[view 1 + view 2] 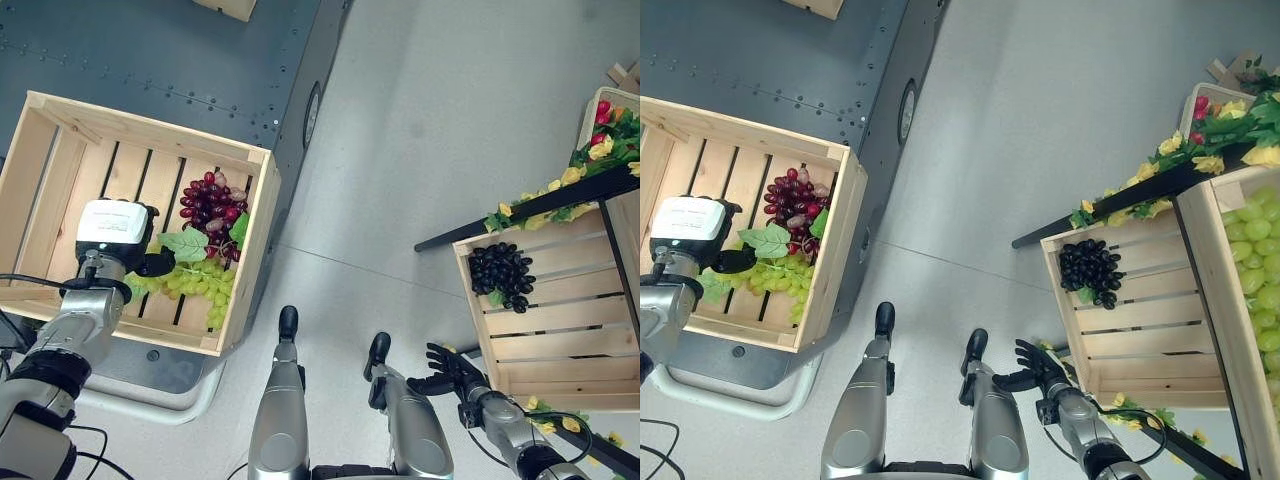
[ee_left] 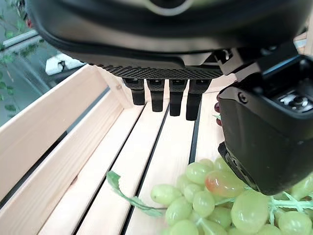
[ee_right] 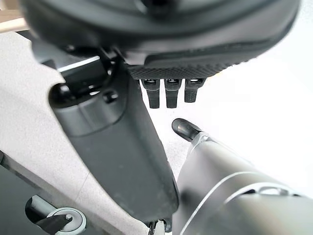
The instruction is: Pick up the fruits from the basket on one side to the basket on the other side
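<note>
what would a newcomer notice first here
The left hand hangs open over green grapes in the left crate, with red grapes just beyond them. Across the floor, black grapes lie in the right crate, and the right hand hangs open beside it.

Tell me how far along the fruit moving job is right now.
Done: black grapes lie in the right crate. In hand: the left hand is open over the green grapes in the left crate, gripping nothing. Left: green and red grapes. The right hand is open, idle.
</note>
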{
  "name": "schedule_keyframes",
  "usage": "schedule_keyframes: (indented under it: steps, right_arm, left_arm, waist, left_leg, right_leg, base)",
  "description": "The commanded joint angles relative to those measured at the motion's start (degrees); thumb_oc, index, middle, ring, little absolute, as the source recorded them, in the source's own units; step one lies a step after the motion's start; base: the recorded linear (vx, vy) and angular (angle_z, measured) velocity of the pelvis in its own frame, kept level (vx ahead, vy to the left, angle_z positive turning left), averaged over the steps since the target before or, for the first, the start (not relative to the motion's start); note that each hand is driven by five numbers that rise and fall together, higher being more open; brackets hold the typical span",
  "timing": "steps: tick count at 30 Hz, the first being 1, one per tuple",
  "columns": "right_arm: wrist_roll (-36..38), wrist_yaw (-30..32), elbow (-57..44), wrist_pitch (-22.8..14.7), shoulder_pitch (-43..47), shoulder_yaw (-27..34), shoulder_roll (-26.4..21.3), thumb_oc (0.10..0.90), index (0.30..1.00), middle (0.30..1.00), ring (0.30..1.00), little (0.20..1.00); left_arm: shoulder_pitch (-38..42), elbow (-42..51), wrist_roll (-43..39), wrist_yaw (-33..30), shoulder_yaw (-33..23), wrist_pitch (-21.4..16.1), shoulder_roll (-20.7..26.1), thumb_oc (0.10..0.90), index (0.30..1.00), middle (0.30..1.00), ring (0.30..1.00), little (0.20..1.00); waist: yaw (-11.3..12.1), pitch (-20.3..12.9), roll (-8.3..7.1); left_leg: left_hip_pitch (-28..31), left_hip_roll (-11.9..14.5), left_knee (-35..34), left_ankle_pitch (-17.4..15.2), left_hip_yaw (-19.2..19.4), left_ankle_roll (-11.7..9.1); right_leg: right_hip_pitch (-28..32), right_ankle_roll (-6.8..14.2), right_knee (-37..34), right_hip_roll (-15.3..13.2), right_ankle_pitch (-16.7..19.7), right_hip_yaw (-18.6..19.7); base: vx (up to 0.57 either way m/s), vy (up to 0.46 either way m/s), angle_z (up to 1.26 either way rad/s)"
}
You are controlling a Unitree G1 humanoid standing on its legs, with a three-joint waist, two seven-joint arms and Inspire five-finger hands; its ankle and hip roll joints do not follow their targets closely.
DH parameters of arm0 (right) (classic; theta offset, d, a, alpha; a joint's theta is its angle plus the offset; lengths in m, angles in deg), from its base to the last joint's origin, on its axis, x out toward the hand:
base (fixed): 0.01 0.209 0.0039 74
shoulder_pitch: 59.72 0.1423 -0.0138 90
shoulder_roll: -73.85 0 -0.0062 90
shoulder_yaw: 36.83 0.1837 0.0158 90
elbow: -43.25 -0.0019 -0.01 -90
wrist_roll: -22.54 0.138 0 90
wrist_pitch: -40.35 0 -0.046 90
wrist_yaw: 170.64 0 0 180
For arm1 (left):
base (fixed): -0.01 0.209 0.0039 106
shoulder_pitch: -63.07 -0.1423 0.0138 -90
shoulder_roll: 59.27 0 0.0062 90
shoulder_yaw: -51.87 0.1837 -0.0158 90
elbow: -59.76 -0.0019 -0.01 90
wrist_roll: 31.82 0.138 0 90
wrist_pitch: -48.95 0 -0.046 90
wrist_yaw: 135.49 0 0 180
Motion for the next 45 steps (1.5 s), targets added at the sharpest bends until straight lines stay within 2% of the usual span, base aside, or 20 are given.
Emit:
schedule_keyframes:
  steps: [1, 2, 5, 8, 10, 11, 13, 16, 18, 19, 20, 21, 24, 29, 31, 34, 38, 45]
  right_arm:
    - [3.25, -1.11, -2.7, -1.56, -3.51, 1.33, -3.41, 0.8, 0.9, 0.9, 0.9, 0.9]
    - [3.28, -1.14, -2.67, -1.65, -3.57, 1.35, -3.4, 0.8, 0.9, 0.9, 0.9, 0.9]
    - [4.36, -0.81, -3.22, -2.19, -4.72, 1.99, -2.57, 0.8, 0.9, 0.9, 0.9, 0.9]
    - [5.44, 0.08, -3.32, -2.42, -5.11, 2.15, -1.38, 0.8, 0.9, 0.9, 0.9, 0.9]
    - [5.39, 0.11, -3.05, -2.94, -5.48, 2.33, -0.53, 0.8, 0.9, 0.9, 0.9, 0.9]
    - [5.39, 0.21, -3.08, -3.33, -5.99, 2.29, 0.35, 0.8, 0.9, 0.9, 0.9, 0.9]
    - [5.71, 0.48, -3.2, -3.34, -6.26, 2.36, 1.04, 0.8, 0.9, 0.9, 0.9, 0.9]
    - [5.95, 1.16, -3.41, -3.23, -6.41, 2.29, 1.7, 0.8, 0.9, 0.9, 0.9, 0.9]
    - [5.86, 1.4, -4.21, -2.67, -6.52, 2.56, 1.91, 0.8, 0.9, 0.9, 0.9, 0.9]
    - [5.51, 1.37, -4.57, -2.28, -6.7, 2.87, 1.92, 0.8, 0.9, 0.9, 0.9, 0.9]
    - [5.48, 1.36, -4.56, -2.25, -6.7, 2.9, 1.92, 0.8, 0.9, 0.9, 0.9, 0.9]
    - [5.32, 1.36, -4.63, -1.89, -6.87, 3.41, 1.82, 0.8, 0.9, 0.9, 0.9, 0.9]
    - [4.46, 0.65, -4.21, -1.97, -6.84, 4.22, 1.04, 0.8, 0.9, 0.9, 0.9, 0.9]
    - [4.74, -0.74, -3.99, -2.03, -6.17, 4.08, -0.64, 0.8, 0.9, 0.9, 0.9, 0.9]
    - [4.48, -1.67, -3.7, -2.07, -5.81, 3.78, -1.47, 0.8, 0.9, 0.9, 0.9, 0.9]
    - [4.3, -2.12, -2.92, -2.54, -5.39, 3.31, -1.73, 0.8, 0.9, 0.9, 0.9, 0.9]
    - [3.98, -2.6, -2.13, -2.64, -4.15, 2.5, -2.11, 0.8, 0.9, 0.9, 0.9, 0.9]
    - [3.32, -2.2, -1.68, -2.73, -3.14, 1.29, -2.03, 0.8, 0.9, 0.9, 0.9, 0.9]
  left_arm:
    - [-1.48, 2.48, -3.46, -4.33, -8.02, 3.64, 6.42, 0.8, 0.9, 0.9, 0.9, 0.9]
    - [-1.84, 2.71, -3.73, -4.9, -8.5, 3.69, 6.57, 0.8, 0.9, 0.9, 0.9, 0.9]
    - [-5.66, 6.03, -5.01, -11.17, -14.9, 3.71, 8.74, 0.8, 0.9, 0.9, 0.9, 0.9]
    - [-9.1, 8.31, -6.19, -16.18, -19.72, 1.76, 8.73, 0.8, 0.9, 0.9, 0.9, 0.9]
    - [-11.25, 9.89, -6.28, -19.31, -22.47, 2.0, 7.29, 0.8, 0.9, 0.9, 0.9, 0.9]
    - [-13.71, 10.86, -7.99, -22.99, -25.29, 0.64, 5.83, 0.8, 0.9, 0.9, 0.9, 0.9]
    - [-15.55, 12.19, -11.89, -25.87, -27.98, -2.11, 3.34, 0.8, 0.9, 0.9, 0.9, 0.9]
    - [-16.6, 13.49, -13.05, -25.42, -29.83, -3.92, 1.37, 0.8, 0.9, 0.9, 0.9, 0.9]
    - [-17.65, 15.12, -14.0, -21.7, -30.51, -5.7, -0.21, 0.8, 0.9, 0.9, 0.9, 0.9]
    - [-18.17, 16.24, -13.37, -16.74, -30.1, -6.49, -0.41, 0.8, 0.9, 0.9, 0.9, 0.9]
    - [-18.2, 16.37, -13.4, -16.41, -30.05, -6.72, -0.39, 0.8, 0.9, 0.9, 0.9, 0.9]
    - [-18.8, 17.62, -13.24, -11.93, -29.36, -7.7, -0.53, 0.8, 0.9, 0.9, 0.9, 0.9]
    - [-18.37, 19.28, -11.3, -6.77, -27.26, -5.7, 0.51, 0.8, 0.9, 0.9, 0.9, 0.9]
    - [-15.48, 18.47, -7.56, -4.32, -22.64, -4.95, 3.65, 0.8, 0.9, 0.9, 0.9, 0.9]
    - [-12.61, 17.0, -6.5, -2.77, -18.85, -5.31, 5.62, 0.8, 0.9, 0.9, 0.9, 0.9]
    - [-10.14, 15.64, -6.06, -2.29, -15.67, -5.39, 6.17, 0.8, 0.9, 0.9, 0.9, 0.9]
    - [-5.5, 13.01, -7.61, -0.33, -10.21, -4.71, 5.8, 0.8, 0.9, 0.9, 0.9, 0.9]
    - [-2.55, 8.77, -4.92, -0.1, -6.1, -3.95, 3.5, 0.8, 0.9, 0.9, 0.9, 0.9]
  waist:
    - [0.28, -0.64, 0.35]
    - [0.3, -0.63, 0.34]
    - [1.69, -0.34, 0.23]
    - [2.75, -0.34, 0.07]
    - [3.41, -0.25, -0.04]
    - [4.06, -0.38, -0.35]
    - [4.65, -0.48, -0.6]
    - [4.96, -0.4, -0.79]
    - [5.25, -0.26, -0.74]
    - [5.29, -0.28, -0.64]
    - [5.29, -0.27, -0.63]
    - [5.25, -0.37, -0.36]
    - [4.82, -0.23, 0.25]
    - [3.86, -0.05, 0.46]
    - [3.04, 0.09, 0.42]
    - [2.5, 0.1, 0.26]
    - [1.54, 0.06, 0.05]
    - [1.06, 0.2, -0.05]
  left_leg:
    - [-0.37, -6.34, 7.05, -6.85, 3.0, 2.69]
    - [-0.37, -6.35, 7.07, -6.86, 2.95, 2.68]
    - [0.0, -6.68, 6.73, -7.17, 2.26, 2.72]
    - [-0.2, -7.02, 6.77, -7.32, 1.52, 2.81]
    - [-0.23, -7.18, 6.87, -7.45, 0.99, 2.88]
    - [0.23, -7.34, 6.37, -7.56, 0.56, 2.91]
    - [0.58, -7.5, 5.91, -7.61, 0.27, 3.05]
    - [0.54, -7.59, 6.37, -7.92, -0.08, 3.07]
    - [0.57, -7.62, 6.6, -7.98, -0.43, 3.06]
    - [0.85, -7.66, 6.53, -8.02, -0.56, 3.03]
    - [0.89, -7.66, 6.51, -8.01, -0.56, 3.02]
    - [1.11, -7.69, 6.21, -7.81, -0.63, 2.97]
    - [1.27, -7.89, 5.93, -7.68, -0.36, 3.14]
    - [0.94, -7.53, 6.32, -7.65, 0.46, 3.04]
    - [0.88, -7.2, 6.58, -7.54, 1.14, 2.9]
    - [0.85, -7.03, 6.6, -7.46, 1.57, 2.86]
    - [0.29, -6.72, 6.65, -7.05, 2.13, 2.76]
    - [0.18, -6.4, 6.67, -6.6, 2.49, 2.54]
  right_leg:
    - [-2.31, -2.86, 3.47, 3.88, 0.36, -0.63]
    - [-2.26, -2.85, 3.43, 3.85, 0.37, -0.67]
    - [-1.51, -2.81, 3.09, 3.67, 0.12, -1.5]
    - [-1.4, -2.97, 3.18, 3.64, 0.03, -2.19]
    - [-1.24, -3.07, 3.39, 3.58, -0.09, -2.68]
    - [-0.63, -3.11, 2.96, 3.65, -0.15, -3.09]
    - [-0.35, -3.11, 2.84, 3.67, -0.21, -3.45]
    - [-0.27, -3.2, 3.25, 3.65, -0.44, -3.68]
    - [-0.08, -3.3, 3.59, 3.64, -0.58, -3.95]
    - [0.14, -3.27, 3.57, 3.64, -0.62, -3.97]
    - [0.17, -3.27, 3.57, 3.65, -0.62, -3.97]
    - [0.41, -3.23, 3.39, 3.63, -0.56, -3.92]
    - [0.53, -3.07, 2.96, 3.53, -0.3, -3.83]
    - [0.06, -2.99, 3.14, 3.55, -0.16, -3.58]
    - [-0.07, -2.81, 3.14, 3.67, 0.03, -3.07]
    - [-0.29, -2.68, 3.03, 3.74, 0.27, -2.78]
    - [-1.19, -2.67, 3.34, 3.92, 0.49, -2.36]
    - [-1.65, -2.76, 3.83, 3.92, 0.41, -2.12]
  base:
    - [0.0, 0.0, 0.0]
    - [0.03, -0.043, 0.02]
    - [0.02, -0.079, 0.03]
    - [0.01, -0.085, 0.11]
    - [0.02, -0.077, 0.13]
    - [0.03, -0.075, 0.1]
    - [0.02, -0.065, 0.06]
    - [0.01, -0.04, 0.03]
    - [0.01, -0.018, 0.11]
    - [0.01, -0.001, 0.11]
    - [0.02, 0.01, 0.08]
    - [0.01, 0.017, 0.05]
    - [0.0, 0.037, 0.04]
    - [-0.01, 0.036, -0.02]
    - [0.01, 0.038, 0.01]
    - [0.0, 0.005, -0.01]
    - [0.0, 0.018, -0.04]
    - [0.0, 0.012, -0.04]
